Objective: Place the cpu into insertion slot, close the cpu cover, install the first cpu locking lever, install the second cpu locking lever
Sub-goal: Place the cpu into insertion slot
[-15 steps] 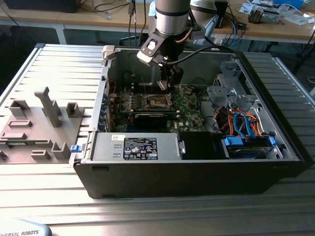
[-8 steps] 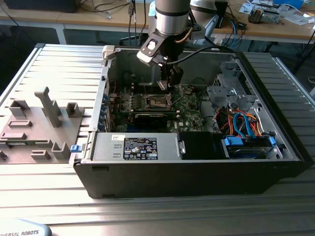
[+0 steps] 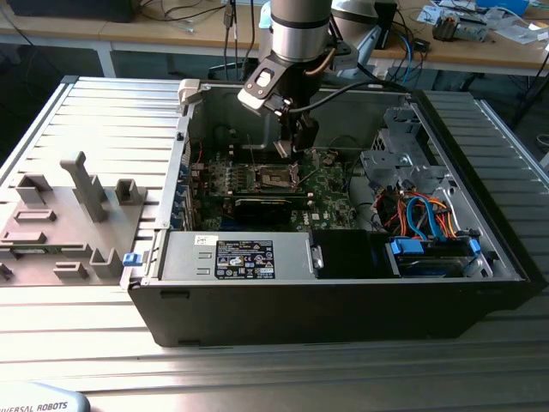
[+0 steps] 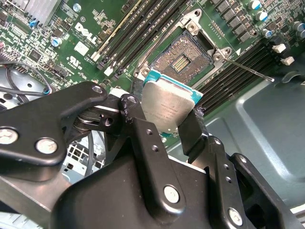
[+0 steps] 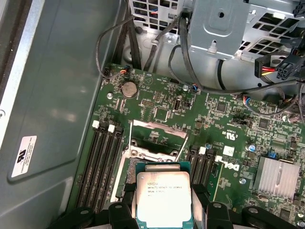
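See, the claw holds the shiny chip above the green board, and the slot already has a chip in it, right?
Not quite. The gripper does hold the cpu above the green board, but the insertion slot is empty: the second wrist view shows its bare contacts.

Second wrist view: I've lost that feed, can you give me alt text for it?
The pincer grips the cpu by two opposite edges, its silvery top facing the camera, not yet seated. Just beyond it on the green circuit board lies the open insertion slot, its contact grid exposed.
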